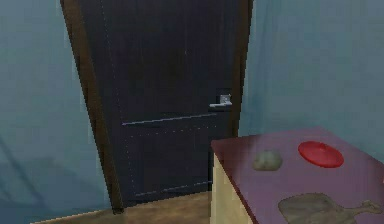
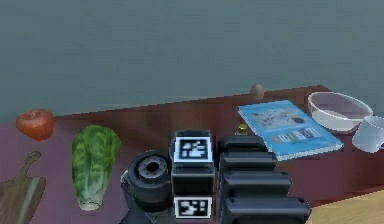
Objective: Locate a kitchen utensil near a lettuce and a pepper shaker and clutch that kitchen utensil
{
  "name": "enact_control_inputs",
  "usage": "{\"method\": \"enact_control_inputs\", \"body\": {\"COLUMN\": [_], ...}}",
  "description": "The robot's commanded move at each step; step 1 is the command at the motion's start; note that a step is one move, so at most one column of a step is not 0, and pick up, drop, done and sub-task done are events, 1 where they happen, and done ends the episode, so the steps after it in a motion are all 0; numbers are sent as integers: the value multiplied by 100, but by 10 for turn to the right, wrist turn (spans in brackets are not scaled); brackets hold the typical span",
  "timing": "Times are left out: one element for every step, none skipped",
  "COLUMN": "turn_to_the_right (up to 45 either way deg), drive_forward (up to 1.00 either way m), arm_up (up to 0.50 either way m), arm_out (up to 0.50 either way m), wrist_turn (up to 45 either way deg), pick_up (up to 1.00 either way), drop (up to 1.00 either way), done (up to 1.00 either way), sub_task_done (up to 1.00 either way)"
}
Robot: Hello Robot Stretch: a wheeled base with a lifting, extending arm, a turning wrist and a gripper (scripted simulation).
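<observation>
On the dark red countertop [image 2: 150, 125] a green lettuce [image 2: 95, 165] lies left of the arm. A brown wooden utensil with a handle [image 2: 20, 190] lies at the arm side view's bottom left, left of the lettuce. A small brown upright thing [image 2: 258, 92], perhaps the shaker, stands at the counter's far edge. The gripper's dark body [image 2: 140, 185] sits left of the two white marker squares [image 2: 193, 150], close to the lettuce. I cannot tell whether it holds anything. In the forward view a brown flat shape [image 1: 315, 207] lies on the counter [image 1: 240, 160].
A red tomato [image 2: 35, 123] sits far left, with a blue book [image 2: 288, 128], a white bowl [image 2: 340, 108] and a pale cup [image 2: 372, 133] to the right. Ahead is a dark door [image 1: 160, 90] between blue walls. A red round thing [image 1: 320, 153] and a grey-green lump [image 1: 266, 159] rest on the counter.
</observation>
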Motion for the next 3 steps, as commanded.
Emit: {"method": "enact_control_inputs", "body": {"turn_to_the_right": [0,0,0], "drive_forward": [0,0,0], "arm_up": [0,0,0], "arm_out": [0,0,0], "wrist_turn": [450,450,360], "pick_up": [0,0,0], "drop": [0,0,0], "done": [0,0,0], "sub_task_done": [0,0,0]}}
